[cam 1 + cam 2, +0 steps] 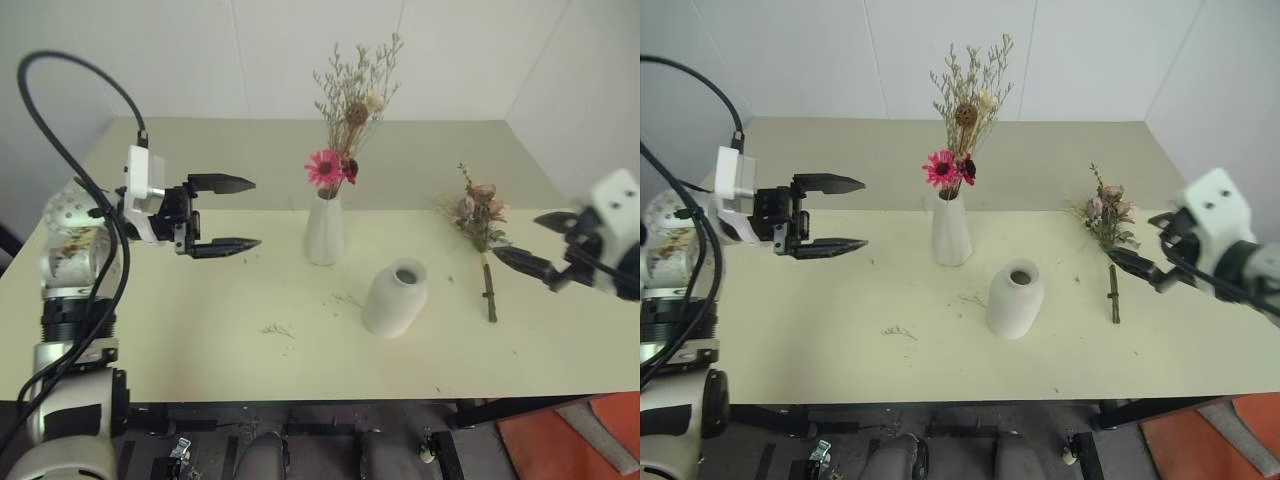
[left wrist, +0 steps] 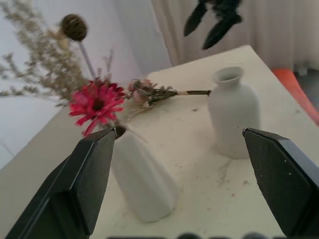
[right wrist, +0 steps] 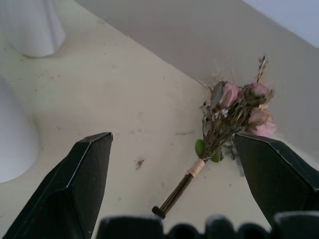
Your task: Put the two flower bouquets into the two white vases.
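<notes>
The dried-sprig bouquet [image 1: 345, 125], with its magenta daisy and brown seed head, stands upright in the tall slim vase [image 1: 324, 230]; I judge the task half complete. The rose bouquet [image 1: 479, 225] lies flat on the table [image 1: 200, 350], and the egg-shaped vase [image 1: 396, 297] stands with nothing in it, so one placement is left. My left gripper [image 1: 222, 214] hangs with its jaws spread wide and holds nothing; it points toward the tall slim vase from well to one side, clear of it. My right gripper [image 1: 537, 245] also has its jaws spread and holds nothing. In the right wrist view the rose bouquet lies ahead of my fingertips, in line with the gap between the jaws, its wrapped stem end nearest them and its blooms farthest away. The egg-shaped vase stands off to the left-jaw side of that gap, near but apart.
</notes>
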Robot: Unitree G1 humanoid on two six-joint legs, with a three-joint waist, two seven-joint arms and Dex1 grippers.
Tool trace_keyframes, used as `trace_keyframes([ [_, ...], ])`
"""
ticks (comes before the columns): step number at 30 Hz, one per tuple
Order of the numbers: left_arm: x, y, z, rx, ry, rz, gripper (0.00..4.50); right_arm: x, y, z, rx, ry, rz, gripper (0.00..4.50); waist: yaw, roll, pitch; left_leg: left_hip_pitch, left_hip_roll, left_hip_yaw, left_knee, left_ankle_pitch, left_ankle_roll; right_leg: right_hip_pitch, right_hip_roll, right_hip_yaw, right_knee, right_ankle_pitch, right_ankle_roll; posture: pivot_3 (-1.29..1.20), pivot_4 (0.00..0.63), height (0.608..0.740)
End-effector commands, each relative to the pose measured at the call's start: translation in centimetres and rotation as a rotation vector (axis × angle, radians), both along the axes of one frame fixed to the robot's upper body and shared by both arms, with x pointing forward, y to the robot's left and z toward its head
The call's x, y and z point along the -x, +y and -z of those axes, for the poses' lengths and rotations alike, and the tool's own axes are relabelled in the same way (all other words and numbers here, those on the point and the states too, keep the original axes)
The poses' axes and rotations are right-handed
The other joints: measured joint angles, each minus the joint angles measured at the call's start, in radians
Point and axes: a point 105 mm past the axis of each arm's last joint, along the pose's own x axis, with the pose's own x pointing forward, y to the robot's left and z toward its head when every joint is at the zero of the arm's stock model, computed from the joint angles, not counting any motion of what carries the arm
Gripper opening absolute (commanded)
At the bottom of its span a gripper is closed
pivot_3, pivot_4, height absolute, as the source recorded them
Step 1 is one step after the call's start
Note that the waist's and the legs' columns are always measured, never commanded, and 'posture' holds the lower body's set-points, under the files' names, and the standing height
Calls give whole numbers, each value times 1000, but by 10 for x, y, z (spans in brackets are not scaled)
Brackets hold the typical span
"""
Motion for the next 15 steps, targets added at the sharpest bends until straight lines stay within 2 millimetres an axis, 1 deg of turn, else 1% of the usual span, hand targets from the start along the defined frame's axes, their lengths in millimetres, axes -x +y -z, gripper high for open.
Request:
trace_keyframes([
  [1, 8, -15, -13, -98, -97, -8, 4437, -26, -18, 20, -34, 108, 149, 4500, -2, 0, 0, 0, 1, 0, 0, 0, 0, 0, 1, 0, 0, 0, 0, 0, 150, 740],
  [4, 17, -22, -11, -161, -131, 18, 4437, -45, -28, 35, -62, 170, 240, 4500, -4, 1, 0, -1, 1, 0, -1, 0, 0, -2, 2, 0, 0, 0, 0, 0, 150, 740],
  [7, 24, -25, -11, -127, -116, 40, 4437, -60, -32, 46, -116, 211, 288, 4500, -8, 1, 0, -9, 1, 1, 0, 0, 0, -10, 1, 1, 1, 0, 0, 0, 150, 740],
  [9, 25, -25, -11, -95, -97, 36, 4437, -68, -33, 50, -130, 218, 301, 4500, -8, 1, 0, -14, 1, 1, 0, 0, 0, -18, 1, 2, 3, 0, 0, 0, 150, 740],
  [15, 23, -25, 1, -119, -81, 13, 4437, -89, -38, 54, -153, 215, 343, 4500, -11, 2, 0, -15, 1, 2, 0, 0, 0, -18, 2, 2, 3, 1, -1, 0, 150, 740],
])
